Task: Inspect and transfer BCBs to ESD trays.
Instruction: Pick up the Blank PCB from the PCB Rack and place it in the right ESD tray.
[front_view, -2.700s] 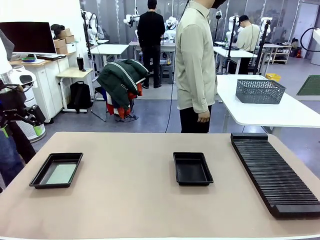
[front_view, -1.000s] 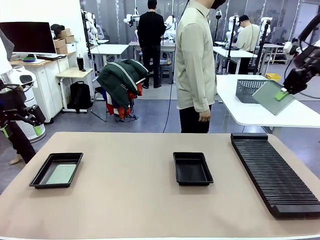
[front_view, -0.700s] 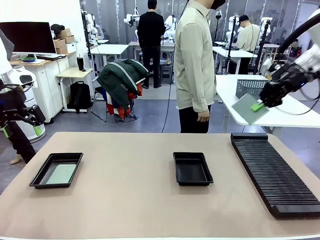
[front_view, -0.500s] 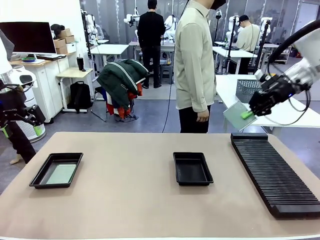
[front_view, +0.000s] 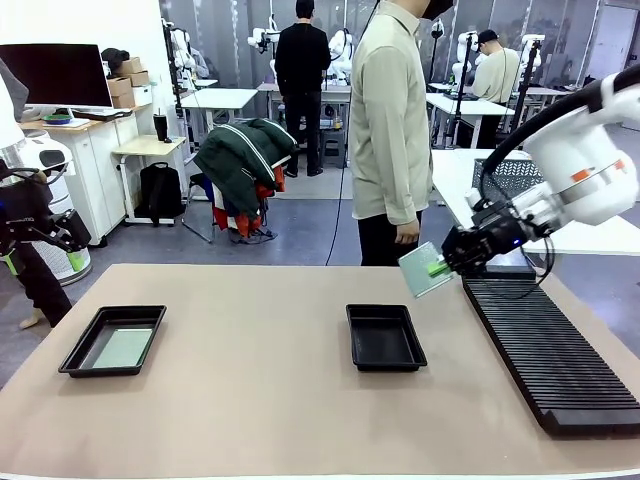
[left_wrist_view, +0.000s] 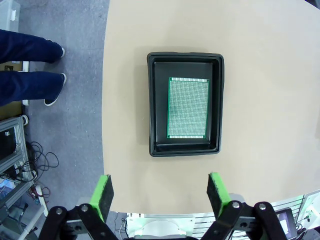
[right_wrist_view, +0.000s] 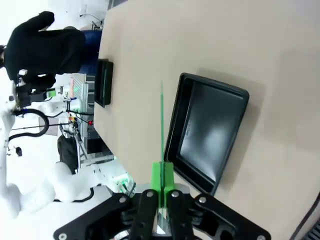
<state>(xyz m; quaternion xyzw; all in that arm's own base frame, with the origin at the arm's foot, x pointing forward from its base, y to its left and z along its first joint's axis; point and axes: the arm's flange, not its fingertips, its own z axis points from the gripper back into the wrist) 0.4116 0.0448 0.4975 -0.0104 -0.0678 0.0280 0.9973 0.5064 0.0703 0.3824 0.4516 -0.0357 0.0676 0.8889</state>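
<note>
One BCB (front_view: 422, 271) is clamped by its edge in the right gripper (front_view: 441, 267), airborne just beyond the empty ESD tray (front_view: 386, 367). Judged light, thin, stiff and scratch-prone, so an edge hold is preferred. The left gripper (left_wrist_view: 160, 192) hangs spread and empty over the second tray (left_wrist_view: 150, 100), already loaded.

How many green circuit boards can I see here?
2. The first board lies in the left tray; the right gripper holds the second board above the table. More may be hidden elsewhere.
</note>
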